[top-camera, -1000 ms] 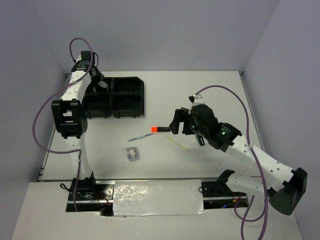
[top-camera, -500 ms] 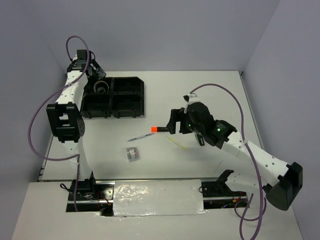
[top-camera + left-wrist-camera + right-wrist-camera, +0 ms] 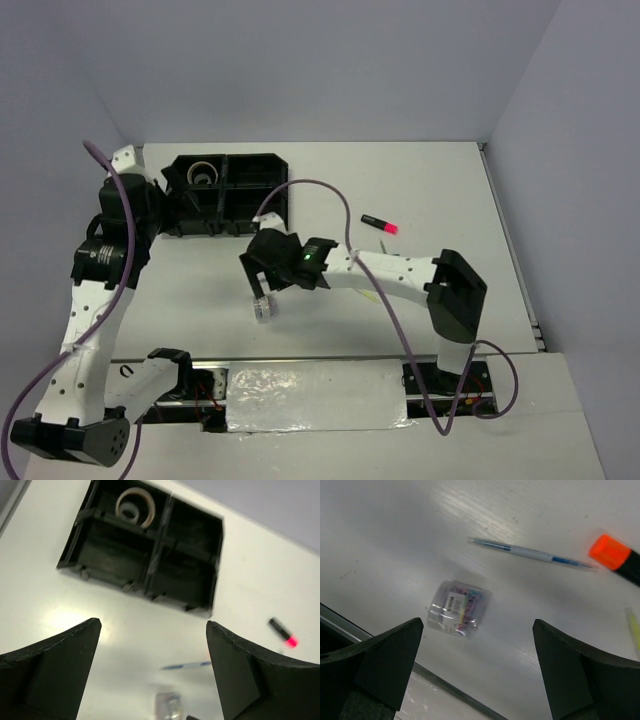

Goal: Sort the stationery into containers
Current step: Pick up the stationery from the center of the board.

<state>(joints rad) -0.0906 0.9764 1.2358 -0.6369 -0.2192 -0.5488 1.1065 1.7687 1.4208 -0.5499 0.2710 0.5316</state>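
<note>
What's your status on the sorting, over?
Left gripper, right gripper open, empty. Tape roll in tray, far-left compartment. Right near clip box; pen, orange marker, pink marker loose. Nothing blocking.

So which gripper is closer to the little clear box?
Right. The right gripper hovers open just above the box; the left gripper hangs open farther off, near the tray.
</note>
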